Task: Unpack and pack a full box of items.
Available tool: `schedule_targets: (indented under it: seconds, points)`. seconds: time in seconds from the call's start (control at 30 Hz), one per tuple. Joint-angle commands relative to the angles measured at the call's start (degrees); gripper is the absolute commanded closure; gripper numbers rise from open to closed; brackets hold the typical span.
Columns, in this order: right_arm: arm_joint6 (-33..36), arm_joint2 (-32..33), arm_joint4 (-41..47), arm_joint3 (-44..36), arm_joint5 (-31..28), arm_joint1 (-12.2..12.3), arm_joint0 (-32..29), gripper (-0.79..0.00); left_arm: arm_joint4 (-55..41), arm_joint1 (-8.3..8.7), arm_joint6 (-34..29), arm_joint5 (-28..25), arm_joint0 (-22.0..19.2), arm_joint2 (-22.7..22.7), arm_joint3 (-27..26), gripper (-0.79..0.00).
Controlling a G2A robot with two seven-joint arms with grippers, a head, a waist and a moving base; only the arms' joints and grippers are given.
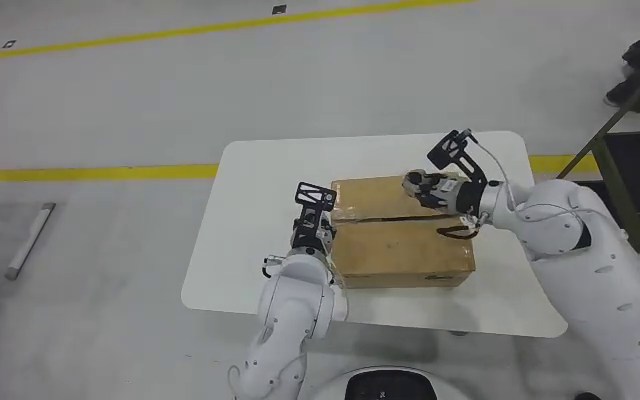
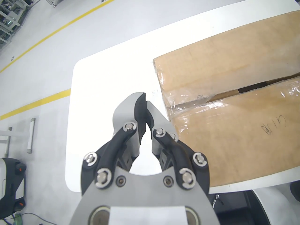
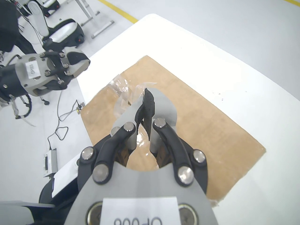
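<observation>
My right gripper hangs over the far end of the box, fingers pressed together on what looks like a curl of clear tape lifting off the lid. My left gripper is closed on nothing, well above the table just beside the box's left end, near where the seam begins. The box sits in the middle of the top view, slightly right, flaps down, with the seam gaping dark along part of its length. I judge it heavy, since the task calls it full, so I would not lift it; the work is at the flaps. The cardboard is stiff but will crease and tear at an edge. The tape is thin, slick and clingy, likely to stretch, snap or stick to my pads, so I would pull it low along the seam. The flap edge at the gap is the place to take hold next. The table is white, smooth and rounded at its corners, so the box may slide when tugged. Around it lies pale floor crossed by a yellow line.
</observation>
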Motion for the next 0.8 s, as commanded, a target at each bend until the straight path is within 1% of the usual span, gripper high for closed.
schedule_targets:
  seconds: [0.0, 0.27, 0.43, 0.5, 0.6, 0.67, 0.77]
  points:
    - [-1.1, 0.2, 2.3, 0.3, 0.1, 0.0, -0.2, 0.000, 0.2, -0.09, -0.1, 0.2, 0.0, 0.1, 0.1, 0.000]
    - [-4.1, -0.2, 9.7, 1.9, -0.7, -0.1, 1.5, 0.000, 0.7, -0.43, -0.1, 0.9, 0.2, 0.4, 0.2, 0.000]
    - [-2.9, -0.9, 11.3, 2.8, -1.3, 0.0, 2.7, 0.000, 0.8, -0.63, -0.1, 1.2, 0.4, 0.4, 0.1, 0.000]
    - [-4.5, -0.8, 14.4, 3.3, -1.7, -0.1, 2.6, 0.000, 0.9, -0.71, -0.1, 1.4, 0.5, 0.4, 0.1, 0.000]
    - [-1.5, -0.6, 10.6, 3.2, -1.2, 0.4, 2.7, 0.000, 0.9, -0.81, 0.0, 1.4, 0.5, 0.2, 0.2, 0.000]
    - [-0.7, -0.4, 11.1, 2.8, -1.2, 0.6, 2.1, 0.000, 0.9, -0.87, 0.0, 1.3, 0.5, 0.1, 0.3, 0.000]
    - [2.3, 0.0, 10.1, 2.2, -1.7, 1.1, 1.2, 0.000, 0.7, -0.97, 0.0, 1.2, 0.4, -0.1, 0.3, 0.000]
